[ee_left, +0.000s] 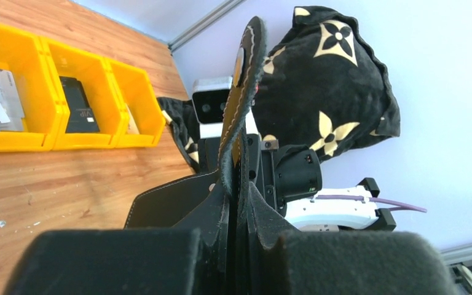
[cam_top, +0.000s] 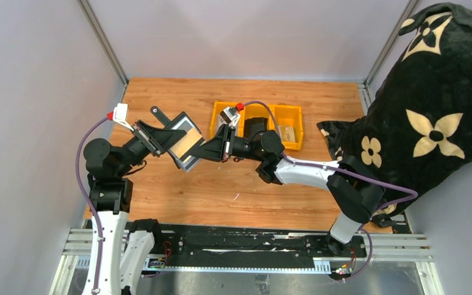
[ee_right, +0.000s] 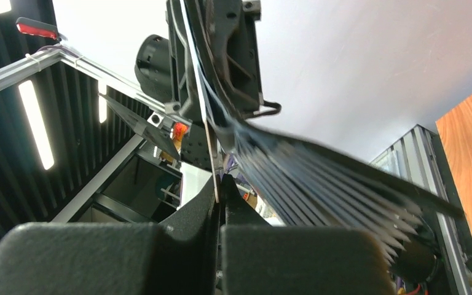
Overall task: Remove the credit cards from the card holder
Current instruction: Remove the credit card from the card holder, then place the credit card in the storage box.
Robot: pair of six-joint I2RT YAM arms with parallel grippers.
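Note:
My left gripper [cam_top: 161, 139] is shut on the black card holder [cam_top: 183, 146] and holds it open above the table. Its grey inside faces up, and its strap tab [cam_top: 157, 112] sticks out behind. In the left wrist view the card holder [ee_left: 241, 104] stands edge-on between my shut fingers [ee_left: 236, 184]. My right gripper [cam_top: 207, 149] meets the holder's right edge. In the right wrist view it [ee_right: 219, 178] is shut on the thin pale edge of a credit card [ee_right: 210, 150]. The holder's fanned grey slots [ee_right: 319, 178] lie blurred beside it.
Three joined yellow bins [cam_top: 290, 112] stand behind the grippers, one with a flat black item [cam_top: 255, 126]. A large black pillow with cream flowers [cam_top: 433, 110] fills the right side. Grey walls and metal posts enclose the wooden table [cam_top: 221, 190].

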